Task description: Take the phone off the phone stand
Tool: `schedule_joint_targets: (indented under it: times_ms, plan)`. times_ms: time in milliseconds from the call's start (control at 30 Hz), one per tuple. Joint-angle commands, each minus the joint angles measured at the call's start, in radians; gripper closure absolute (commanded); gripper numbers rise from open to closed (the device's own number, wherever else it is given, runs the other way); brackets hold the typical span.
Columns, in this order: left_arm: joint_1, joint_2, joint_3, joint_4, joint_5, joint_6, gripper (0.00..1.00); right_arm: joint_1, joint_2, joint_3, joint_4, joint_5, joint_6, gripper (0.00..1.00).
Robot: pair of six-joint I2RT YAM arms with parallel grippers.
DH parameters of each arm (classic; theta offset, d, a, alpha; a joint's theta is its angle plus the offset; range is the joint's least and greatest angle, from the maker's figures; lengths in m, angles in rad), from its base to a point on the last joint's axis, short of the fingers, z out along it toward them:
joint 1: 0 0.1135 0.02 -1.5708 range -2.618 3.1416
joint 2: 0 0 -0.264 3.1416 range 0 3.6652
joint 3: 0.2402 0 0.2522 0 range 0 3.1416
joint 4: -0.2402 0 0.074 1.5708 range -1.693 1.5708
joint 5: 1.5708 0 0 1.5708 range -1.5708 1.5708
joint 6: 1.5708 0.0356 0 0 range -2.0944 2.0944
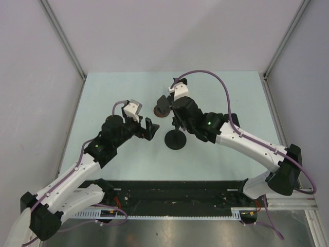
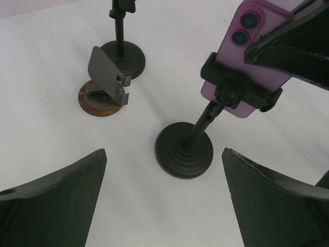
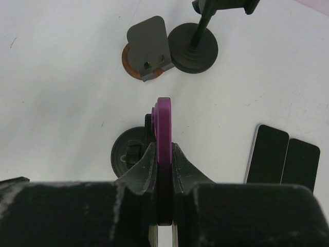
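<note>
Purple phone (image 3: 164, 121) sits clamped in the phone stand (image 2: 185, 149); my right gripper (image 3: 164, 157) pinches its faces, placed to lift. Left gripper (image 1: 149, 128) hangs spread, empty, near left, probably to steady the base.

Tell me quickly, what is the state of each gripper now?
Left gripper: open, holding nothing.
Right gripper: closed on the purple phone.

This looks like a robot lab. Two white robot arms (image 1: 77, 175) sit at a pale table (image 1: 231, 92), with plain grey walls (image 1: 31, 77), metal posts (image 1: 61, 36) and purple cables (image 1: 201, 71) around them.
</note>
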State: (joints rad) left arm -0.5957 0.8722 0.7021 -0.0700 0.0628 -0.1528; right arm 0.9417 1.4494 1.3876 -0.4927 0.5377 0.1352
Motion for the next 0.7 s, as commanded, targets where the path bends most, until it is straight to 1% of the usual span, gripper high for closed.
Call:
schedule_joint_targets:
  times_ms: [0,33,100,133,200,233,300,333,400,433,467,500,533,600,633,667]
  plan:
    - [-0.015,0.007,0.056,0.026,0.049,-0.033,0.00,0.023,-0.008,0.019,0.074,0.114,0.098,0.93]
    - [-0.015,0.010,0.057,0.026,0.049,-0.037,0.00,0.029,-0.007,0.019,0.071,0.110,0.102,0.81]
    - [-0.016,0.017,0.062,0.026,0.052,-0.053,0.00,0.035,-0.009,0.021,0.068,0.091,0.101,0.71]
    - [-0.016,0.021,0.063,0.026,0.051,-0.056,0.00,0.034,-0.011,0.021,0.065,0.076,0.099,0.61]
    - [-0.018,0.033,0.068,0.027,0.054,-0.065,0.00,0.032,-0.023,0.021,0.060,0.055,0.089,0.48]
    - [-0.018,0.036,0.069,0.026,0.055,-0.068,0.00,0.031,-0.030,0.022,0.059,0.018,0.069,0.36]
    - [-0.018,0.048,0.073,0.026,0.057,-0.077,0.00,0.028,-0.050,0.021,0.057,-0.037,0.040,0.28]
    - [-0.018,0.050,0.074,0.027,0.055,-0.079,0.00,0.023,-0.060,0.024,0.052,-0.129,0.012,0.20]
    - [-0.018,0.065,0.080,0.026,0.057,-0.082,0.00,-0.012,-0.093,0.025,0.033,-0.215,0.000,0.14]
    - [-0.018,0.071,0.083,0.027,0.058,-0.083,0.00,-0.032,-0.106,0.025,0.023,-0.349,-0.011,0.12]
    - [-0.018,0.076,0.089,0.027,0.058,-0.085,0.00,-0.079,-0.118,0.025,-0.003,-0.420,-0.035,0.09]
    - [-0.018,0.086,0.092,0.027,0.060,-0.087,0.00,-0.102,-0.133,0.024,-0.016,-0.537,-0.048,0.06]
    - [-0.018,0.091,0.096,0.029,0.063,-0.088,0.00,-0.122,-0.138,0.024,-0.036,-0.612,-0.068,0.06]
    - [-0.018,0.108,0.099,0.029,0.065,-0.096,0.00,-0.164,-0.145,0.019,-0.092,-0.701,-0.133,0.04]
    - [-0.019,0.113,0.100,0.029,0.063,-0.099,0.00,-0.167,-0.150,0.007,-0.108,-0.703,-0.132,0.04]
    - [-0.019,0.117,0.103,0.029,0.066,-0.105,0.00,-0.170,-0.156,-0.005,-0.118,-0.711,-0.190,0.04]
